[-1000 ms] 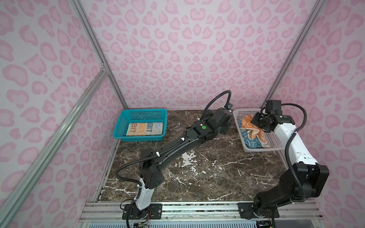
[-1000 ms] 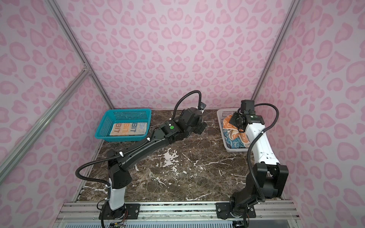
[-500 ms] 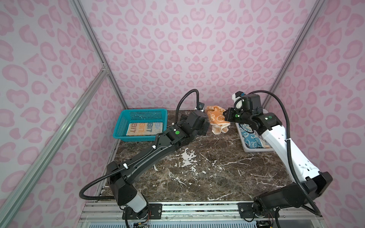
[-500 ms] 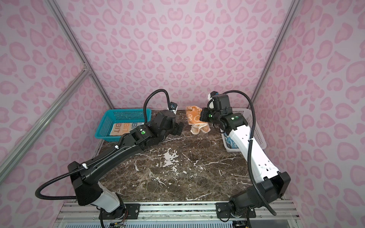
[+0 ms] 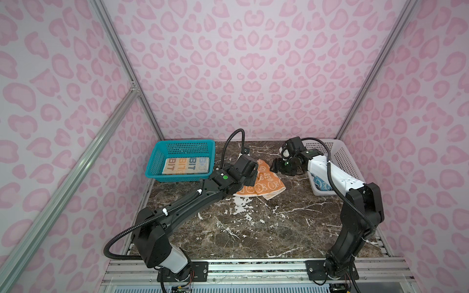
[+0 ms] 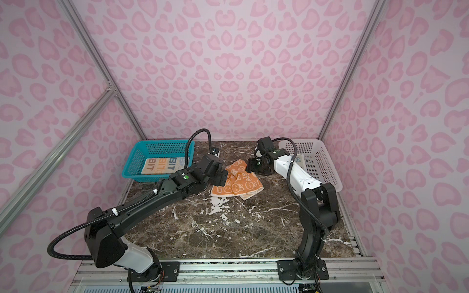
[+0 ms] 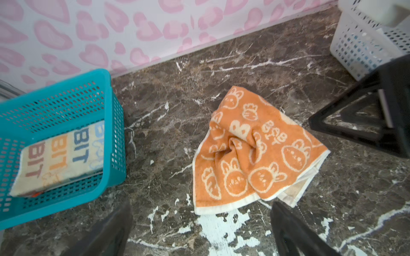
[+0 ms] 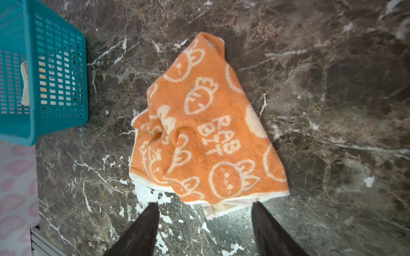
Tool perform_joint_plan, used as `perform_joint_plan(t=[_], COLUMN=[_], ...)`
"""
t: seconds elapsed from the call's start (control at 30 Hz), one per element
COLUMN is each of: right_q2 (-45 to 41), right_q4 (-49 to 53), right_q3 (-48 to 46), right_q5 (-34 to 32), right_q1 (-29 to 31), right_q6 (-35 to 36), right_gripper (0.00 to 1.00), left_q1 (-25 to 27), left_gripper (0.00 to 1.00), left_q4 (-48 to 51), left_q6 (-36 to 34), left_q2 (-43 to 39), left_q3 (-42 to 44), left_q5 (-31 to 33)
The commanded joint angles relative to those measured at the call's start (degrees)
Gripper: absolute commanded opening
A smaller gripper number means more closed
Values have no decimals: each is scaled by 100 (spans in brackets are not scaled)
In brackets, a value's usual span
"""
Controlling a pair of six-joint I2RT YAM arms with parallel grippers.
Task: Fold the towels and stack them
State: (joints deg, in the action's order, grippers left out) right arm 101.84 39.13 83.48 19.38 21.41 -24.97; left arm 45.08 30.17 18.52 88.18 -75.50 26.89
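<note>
The orange towel (image 5: pixel 265 183) (image 6: pixel 238 181) lies crumpled on the marble table, held by nothing. My left gripper (image 5: pixel 252 177) (image 7: pixel 200 207) hovers open at its left edge. My right gripper (image 5: pixel 275 167) (image 8: pixel 205 204) hangs open just right of it, with nothing between its fingers. In the right wrist view the towel (image 8: pixel 206 128) lies just beyond the fingertips. The cream towel (image 5: pixel 186 166) (image 7: pixel 60 157) lies folded in the teal basket. Part of the blue towel (image 5: pixel 321 184) shows in the white basket, behind my right arm.
The teal basket (image 5: pixel 177 149) stands at the back left of the table and the white basket (image 5: pixel 342 157) at the back right. Pink patterned walls close in the back and both sides. The dark marble tabletop (image 5: pixel 253 228) stretches toward the front rail.
My right gripper carried the orange towel out of the white basket to the middle of the table and opened; the towel now lies on the marble. My left arm drew back to the towel's left.
</note>
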Motion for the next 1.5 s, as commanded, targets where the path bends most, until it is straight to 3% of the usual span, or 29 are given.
perform_joint_plan(t=[0.0,0.23,0.37,0.63,0.83,1.03,1.47], right_q2=[-80,40,400,521,520,682,1129], right_q4=[9,-722,-840,-899,-1003,-1217,-986], right_q3=[-332,-1191,-1136,-976,-1037,-1108,-781], right_q5=[156,646,452,-1090,-2048,-2234,-2468], right_q1=[251,921,1151,1579,1784,1806,1481], right_q6=[329,52,-97,-492,-867,-993,-999], right_gripper=[71,71,71,71,72,75,78], left_q1=[-244,-586,-739,-1124,-1168,-1244,-1353], left_gripper=[98,98,98,98,98,98,98], left_q4=[32,100,37,-774,-750,-807,-806], left_q6=[491,872,1240,2601,3507,4059,4159], left_q2=[-106,49,297,1017,1838,2051,2177], left_q3=[346,751,799,641,177,432,1003], left_q5=[-537,-1372,-1946,-3325,-3648,-3550,-3487])
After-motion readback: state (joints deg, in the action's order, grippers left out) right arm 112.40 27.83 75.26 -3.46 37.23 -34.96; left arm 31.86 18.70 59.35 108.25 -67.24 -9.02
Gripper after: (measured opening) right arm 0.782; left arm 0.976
